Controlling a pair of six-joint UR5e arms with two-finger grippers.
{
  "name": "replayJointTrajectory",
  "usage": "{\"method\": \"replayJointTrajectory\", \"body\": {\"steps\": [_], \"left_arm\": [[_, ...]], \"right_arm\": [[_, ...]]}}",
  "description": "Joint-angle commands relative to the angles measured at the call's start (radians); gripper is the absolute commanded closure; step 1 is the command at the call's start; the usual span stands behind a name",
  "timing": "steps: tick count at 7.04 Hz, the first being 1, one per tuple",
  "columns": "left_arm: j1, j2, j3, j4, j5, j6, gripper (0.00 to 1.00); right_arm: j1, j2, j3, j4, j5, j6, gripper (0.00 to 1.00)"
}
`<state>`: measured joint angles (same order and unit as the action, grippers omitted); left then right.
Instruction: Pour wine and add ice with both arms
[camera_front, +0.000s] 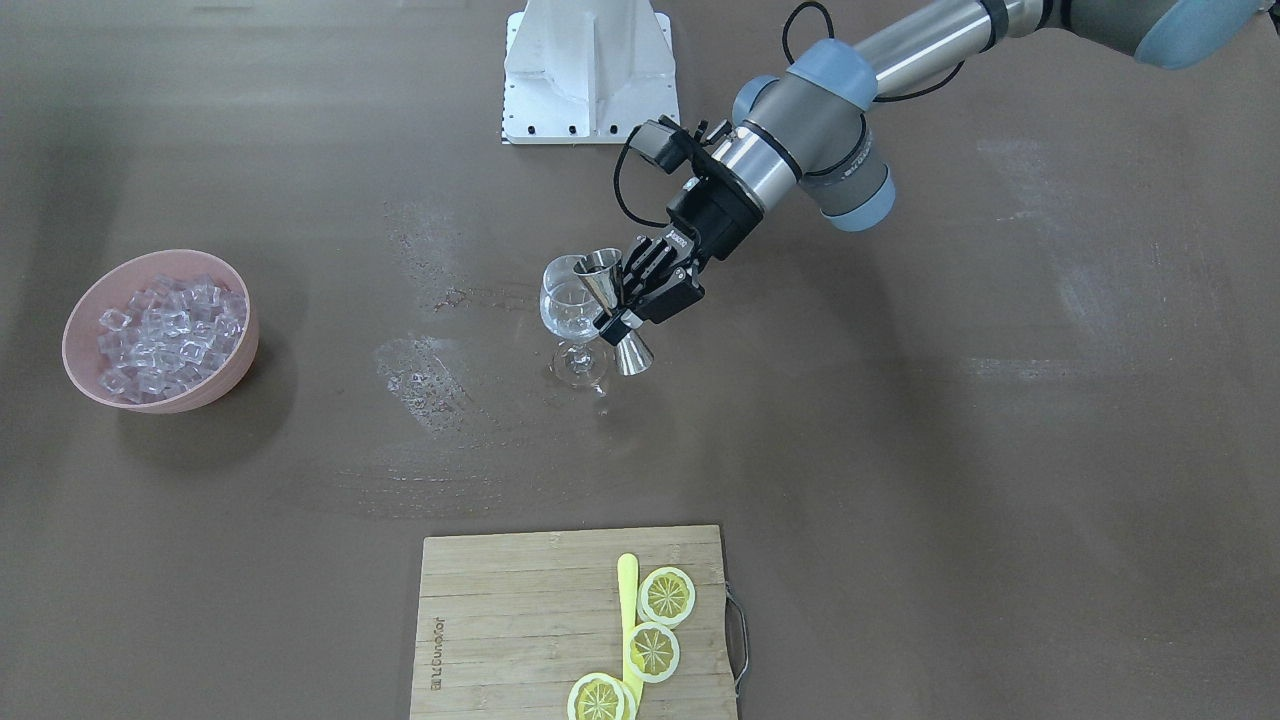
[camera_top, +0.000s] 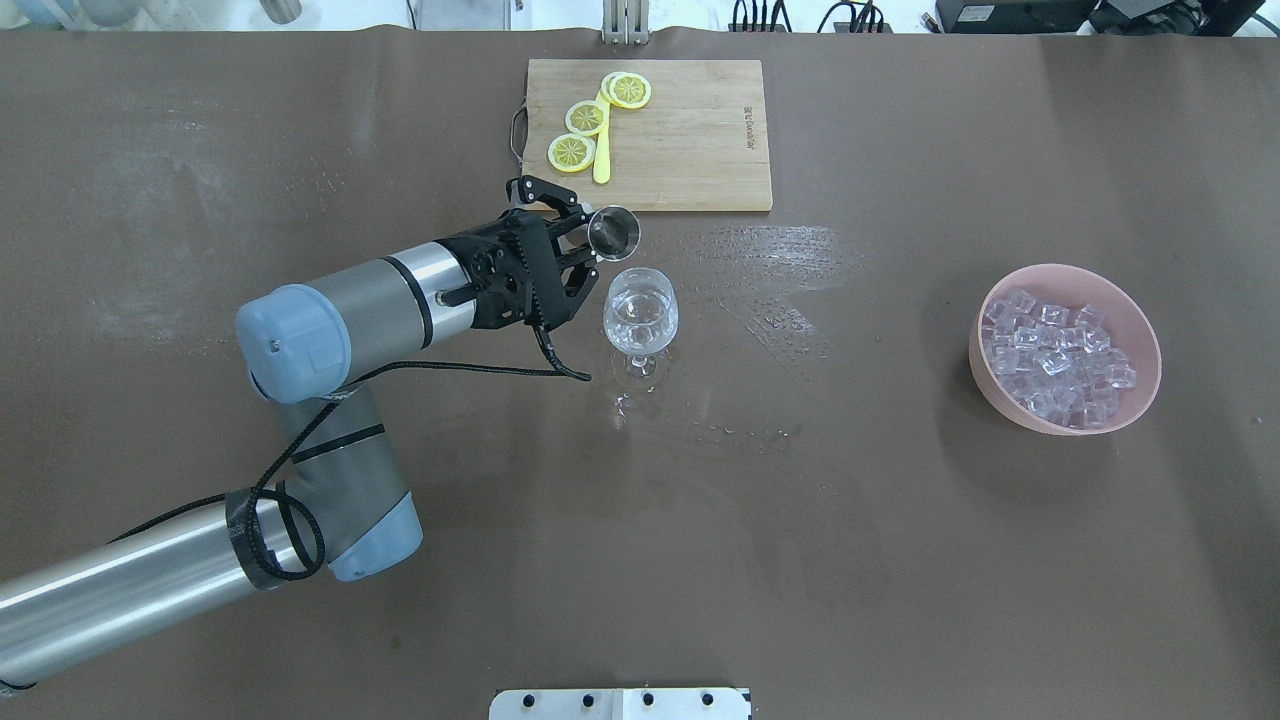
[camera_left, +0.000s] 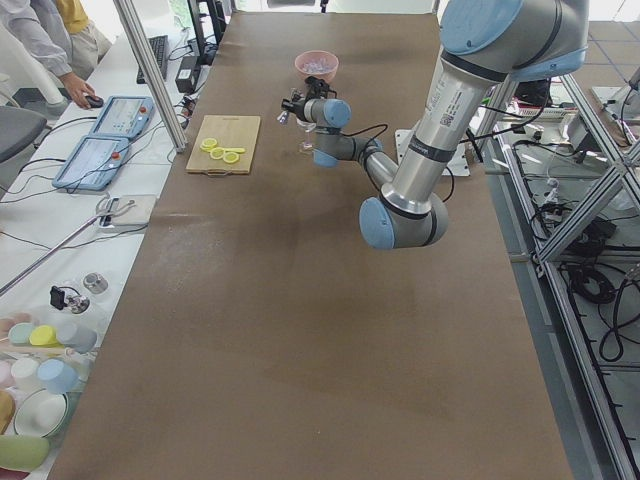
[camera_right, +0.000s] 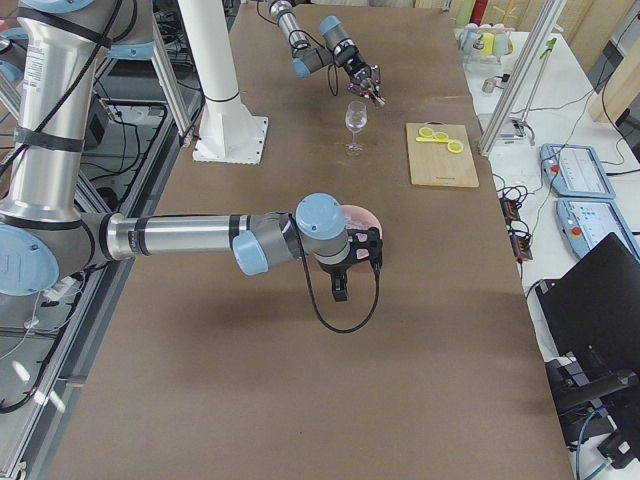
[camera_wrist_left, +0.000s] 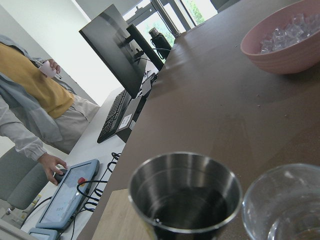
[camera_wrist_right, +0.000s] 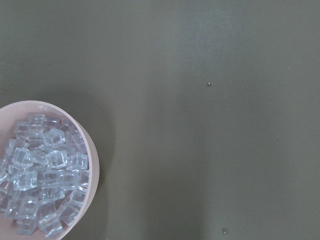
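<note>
The left arm (camera_top: 340, 320) is stretched out for pouring; the right gripper (camera_right: 368, 243), finger state untellable, is held above the pink bowl (camera_top: 985, 375) of ice (camera_top: 1055, 355). The wine glass (camera_top: 640, 310), wine (camera_top: 640, 325) inside, is stood just beside the left gripper (camera_top: 590, 240), which is clamped on a jigger (camera_front: 600, 275)

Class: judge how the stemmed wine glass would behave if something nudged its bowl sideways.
Probably tippy: the wine glass carries a wide bowl on a thin stem above a small foot. Likely fragile, since the walls look thin and clear. The wet smears on the table near it might let it slide.
</note>
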<state>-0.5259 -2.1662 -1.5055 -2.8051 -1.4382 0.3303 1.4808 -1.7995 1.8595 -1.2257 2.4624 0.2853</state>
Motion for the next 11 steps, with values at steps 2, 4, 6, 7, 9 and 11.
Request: {"method": "replayJointTrajectory", "body": {"steps": [2,4,6,7,9,11], "left_arm": [[0.000,-0.026,-0.001,0.021,0.018,0.214,1.00],[0.001,-0.029,0.001,0.050,0.088,0.321,1.00],[0.001,-0.026,0.008,0.059,0.104,0.389,1.00],[0.001,-0.032,0.005,0.061,0.126,0.456,1.00],[0.004,-0.024,0.004,0.061,0.136,0.507,1.00],[0.053,-0.027,-0.002,0.058,0.205,0.529,1.00]], "right_arm": [[-0.001,0.000,0.001,0.000,0.003,0.018,0.00],[-0.002,0.000,0.001,0.000,0.003,0.020,0.00],[-0.001,0.000,0.001,0.000,0.006,0.026,0.00],[-0.001,0.000,0.001,0.000,0.009,0.026,0.00],[-0.002,-0.001,0.001,0.002,0.010,0.026,0.00],[-0.002,-0.004,0.015,0.000,0.010,0.026,0.00]]}}
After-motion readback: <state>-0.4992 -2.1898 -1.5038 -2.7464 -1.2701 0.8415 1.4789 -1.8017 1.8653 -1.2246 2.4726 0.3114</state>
